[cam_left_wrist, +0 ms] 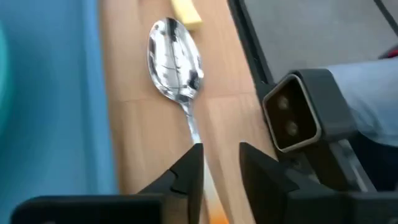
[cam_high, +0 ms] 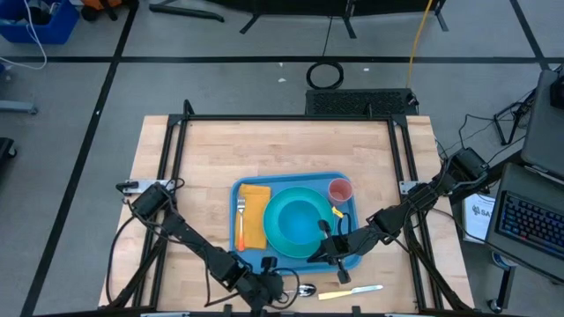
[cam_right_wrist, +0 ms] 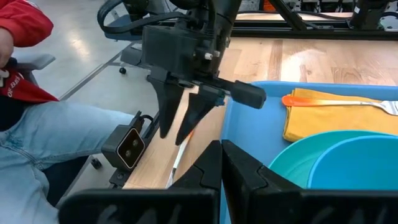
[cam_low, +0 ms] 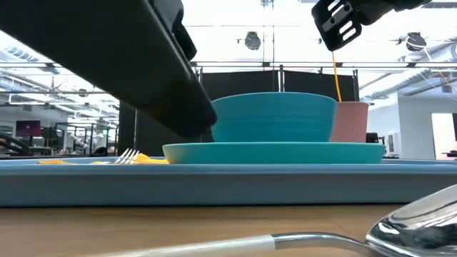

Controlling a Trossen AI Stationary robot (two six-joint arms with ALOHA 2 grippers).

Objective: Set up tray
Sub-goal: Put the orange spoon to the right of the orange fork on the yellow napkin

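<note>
The tray [cam_high: 256, 187] lies toward the near half of the wooden table [cam_high: 211, 150], its near rim close to the table's near edge, so only a narrow strip of bare wood is left there. On that strip lie a spoon [cam_high: 304, 290] and, to its right, a yellow-handled knife [cam_high: 350, 292]. Far of the tray the tabletop is open wood out to the black frame rails.

On the tray sit a yellow napkin [cam_high: 256, 217] with an orange-handled fork [cam_high: 241, 222] at the left, a teal plate [cam_high: 280, 236] carrying a blue bowl [cam_high: 304, 222], and a pink cup [cam_high: 340, 189] at the far right corner.

No writing can be read.

The left gripper [cam_left_wrist: 219, 163] reaches low over the near strip, fingers slightly apart astride the spoon's handle. The right gripper [cam_right_wrist: 221, 157] hovers over the tray's near right corner, fingers together and empty. A person's jeans-clad leg [cam_right_wrist: 56, 140] shows just off the near edge.
</note>
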